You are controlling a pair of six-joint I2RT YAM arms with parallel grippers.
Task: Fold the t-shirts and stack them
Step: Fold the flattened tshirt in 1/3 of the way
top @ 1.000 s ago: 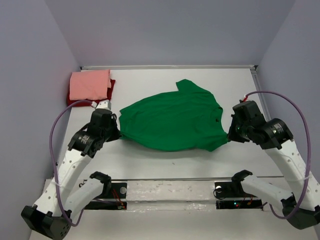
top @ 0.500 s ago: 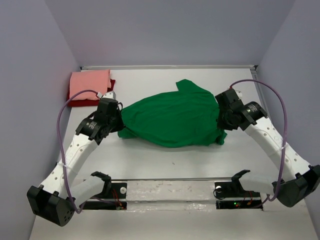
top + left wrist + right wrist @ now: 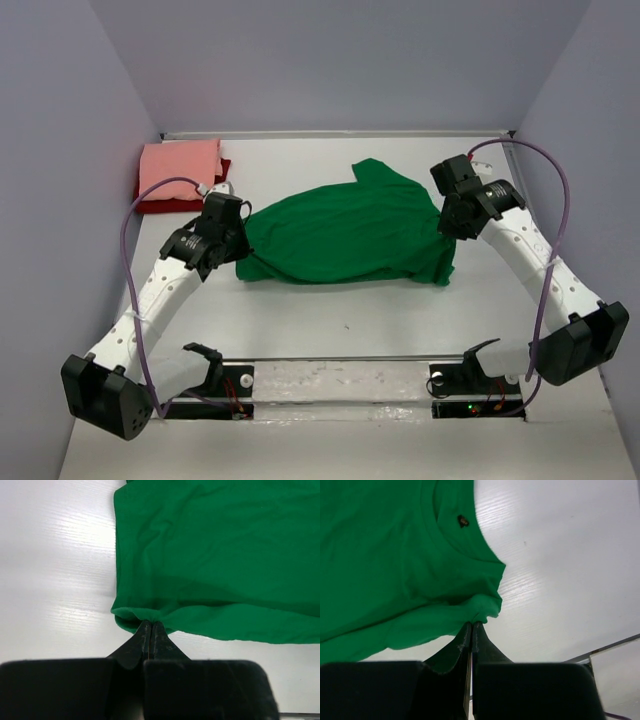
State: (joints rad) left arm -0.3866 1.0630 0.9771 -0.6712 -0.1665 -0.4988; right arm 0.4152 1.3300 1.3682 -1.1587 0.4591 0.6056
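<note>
The bright green t-shirt [image 3: 345, 230] lies across the middle of the table, its near edge lifted and carried back over itself. My left gripper [image 3: 240, 258] is shut on the shirt's left near corner [image 3: 131, 616]. At the right near corner [image 3: 487, 607], beside the collar, my right gripper [image 3: 448, 240] is shut on the cloth as well. In both wrist views the fingertips pinch a fold of green cloth with no gap. A folded salmon-pink t-shirt [image 3: 180, 168] rests on a dark red t-shirt [image 3: 222, 170] at the back left.
Grey walls close in the white table [image 3: 340, 310] on three sides. A raised rail [image 3: 340, 134] runs along the back edge. A metal strip [image 3: 340, 380] with the arm bases lies along the near edge.
Both arms have moved away from the near edge toward the back, carrying the green shirt's near edge over the rest. The visible shirt has become shorter front to back.
</note>
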